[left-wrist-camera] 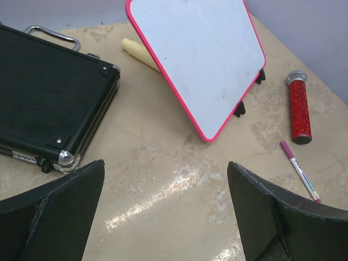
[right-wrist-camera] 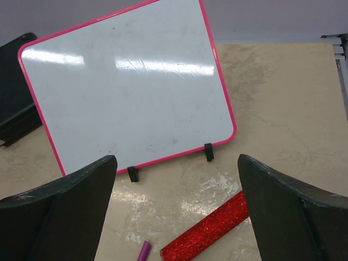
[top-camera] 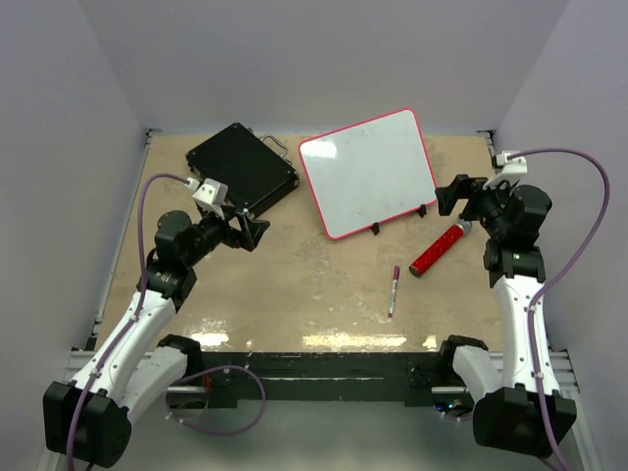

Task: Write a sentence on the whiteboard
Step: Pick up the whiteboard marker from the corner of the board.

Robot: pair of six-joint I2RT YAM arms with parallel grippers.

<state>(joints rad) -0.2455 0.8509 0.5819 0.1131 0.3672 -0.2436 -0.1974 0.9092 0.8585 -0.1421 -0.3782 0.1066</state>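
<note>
White and unmarked, the whiteboard [top-camera: 368, 175] sits toward the far edge of the desk [top-camera: 294, 285]; our left tool [top-camera: 256, 233] and right tool [top-camera: 448, 194] gape wide and empty, the marker [top-camera: 393, 290] not yet picked up.

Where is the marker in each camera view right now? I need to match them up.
Top external: marker lies right of centre, nearer the arms than the whiteboard.
Left wrist: lower right, close to the edge.
Right wrist: only its tip shows, at the bottom edge, left of centre.
Shared landmark: the red glitter tube lies close by in all three.
</note>
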